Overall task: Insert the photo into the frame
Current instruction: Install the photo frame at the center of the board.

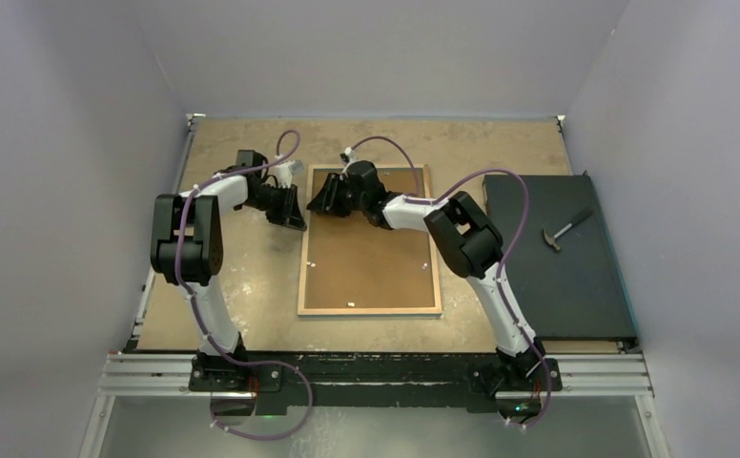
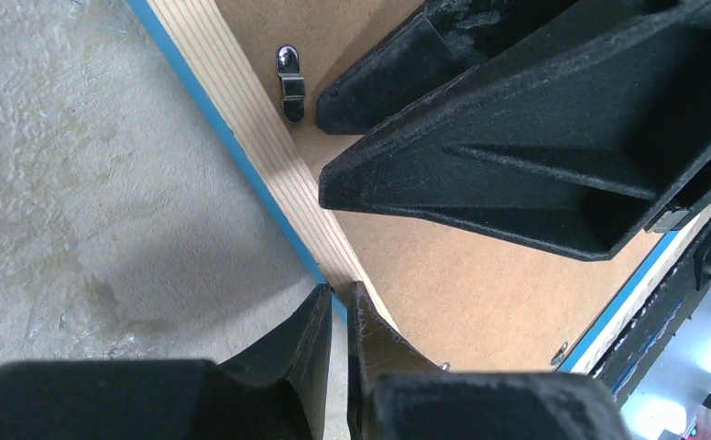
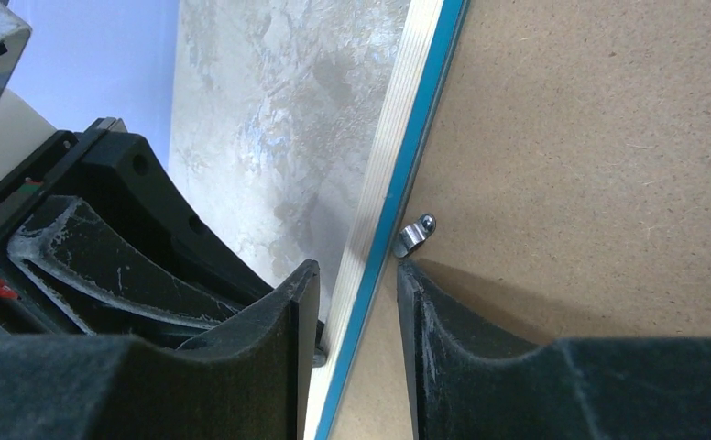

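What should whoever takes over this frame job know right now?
Left tool: shut on the frame at its left rim, near the middle.
Right tool: open, straddling the rim beside a clip, not clamped.
The frame lies back up on the table, with the backing board seated inside it.
The photo is not in view, so I cannot confirm that it is in.
Left to do: verify the photo and secure the clips.
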`<state>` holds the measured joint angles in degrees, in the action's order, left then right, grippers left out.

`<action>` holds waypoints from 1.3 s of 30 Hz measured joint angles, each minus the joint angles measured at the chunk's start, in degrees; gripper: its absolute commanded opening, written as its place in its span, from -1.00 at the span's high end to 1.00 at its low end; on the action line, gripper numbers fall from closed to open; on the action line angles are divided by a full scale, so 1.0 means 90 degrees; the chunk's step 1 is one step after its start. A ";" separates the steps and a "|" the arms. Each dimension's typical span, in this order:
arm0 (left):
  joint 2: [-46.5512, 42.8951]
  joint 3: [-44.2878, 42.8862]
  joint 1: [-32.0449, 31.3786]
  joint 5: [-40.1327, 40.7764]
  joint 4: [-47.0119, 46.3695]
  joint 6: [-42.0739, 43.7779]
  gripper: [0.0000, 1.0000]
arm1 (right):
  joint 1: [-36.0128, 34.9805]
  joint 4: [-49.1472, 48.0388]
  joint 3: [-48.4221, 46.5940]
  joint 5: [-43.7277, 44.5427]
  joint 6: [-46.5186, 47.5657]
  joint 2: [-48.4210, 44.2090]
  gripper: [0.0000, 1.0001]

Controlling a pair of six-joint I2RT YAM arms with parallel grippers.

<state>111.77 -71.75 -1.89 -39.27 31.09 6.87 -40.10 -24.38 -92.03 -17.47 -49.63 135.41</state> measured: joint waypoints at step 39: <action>-0.0041 0.0044 0.0000 -0.0002 -0.0034 0.0044 0.88 | -0.0126 0.0083 -0.0253 0.0488 -0.0398 0.0163 0.32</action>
<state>111.39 -71.35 -1.89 -39.29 30.79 7.27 -41.23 -23.64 -94.30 -13.08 -53.21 136.88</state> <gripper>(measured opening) 0.069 0.342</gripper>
